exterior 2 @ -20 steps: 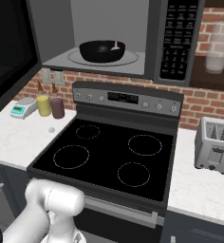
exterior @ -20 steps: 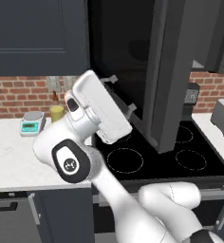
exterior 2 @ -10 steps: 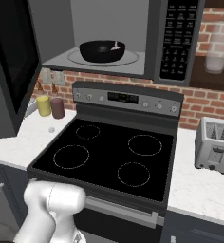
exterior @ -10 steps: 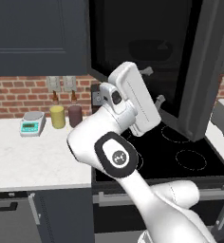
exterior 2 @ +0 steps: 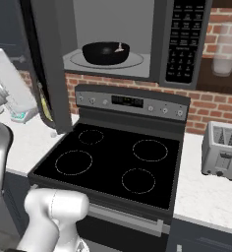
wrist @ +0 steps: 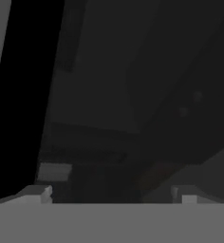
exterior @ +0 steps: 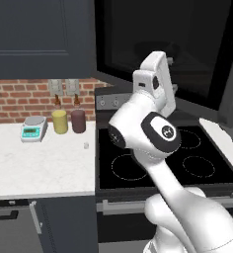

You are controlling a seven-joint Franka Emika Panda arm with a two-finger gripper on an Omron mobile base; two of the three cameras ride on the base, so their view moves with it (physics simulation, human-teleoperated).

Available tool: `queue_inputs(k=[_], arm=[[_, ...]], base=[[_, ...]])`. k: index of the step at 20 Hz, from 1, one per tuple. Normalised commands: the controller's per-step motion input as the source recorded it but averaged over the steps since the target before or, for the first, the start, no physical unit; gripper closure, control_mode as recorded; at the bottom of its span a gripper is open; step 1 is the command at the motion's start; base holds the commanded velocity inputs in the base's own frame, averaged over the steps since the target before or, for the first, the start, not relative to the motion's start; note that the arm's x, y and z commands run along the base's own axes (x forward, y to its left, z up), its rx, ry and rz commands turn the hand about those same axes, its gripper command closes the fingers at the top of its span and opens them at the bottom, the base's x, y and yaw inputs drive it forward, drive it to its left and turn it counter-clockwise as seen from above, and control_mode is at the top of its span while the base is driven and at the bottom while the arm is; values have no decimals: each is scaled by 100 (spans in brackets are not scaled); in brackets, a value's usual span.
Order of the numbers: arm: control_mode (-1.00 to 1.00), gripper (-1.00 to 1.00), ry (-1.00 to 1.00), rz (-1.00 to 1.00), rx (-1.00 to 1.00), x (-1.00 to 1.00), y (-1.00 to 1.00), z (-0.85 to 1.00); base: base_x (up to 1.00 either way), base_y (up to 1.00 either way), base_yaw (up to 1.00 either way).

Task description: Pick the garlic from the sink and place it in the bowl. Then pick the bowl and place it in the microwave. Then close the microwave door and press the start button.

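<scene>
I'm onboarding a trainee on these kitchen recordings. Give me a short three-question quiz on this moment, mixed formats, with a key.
1. True or false: the bowl sits on the turntable inside the microwave.
2. Multiple choice: the microwave door is A) fully shut, B) partly open, swung out to the left of the cavity, C) missing.
3. Fill in: on the counter right of the stove stands a silver ____.

Key: 1 true. 2 B. 3 toaster.

Extra check: the gripper faces the dark door panel with its jaws apart and nothing between them.
</scene>
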Motion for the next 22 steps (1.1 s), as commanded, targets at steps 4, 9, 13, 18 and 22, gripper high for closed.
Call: queue_inputs(k=[4,9,13,18,22], arm=[[-100,-100,0,35,13,99,-39,0],[-100,-100,0,40,12,83,-44,0],[-100,-100,0,44,12,67,-50,0],[-100,-100,3,35,10,83,-33,0],[-100,-100,11,23,3,89,-25,2]], base=[[0,0,0],[0,0,0],[0,0,0],[0,0,0],[0,0,0]])
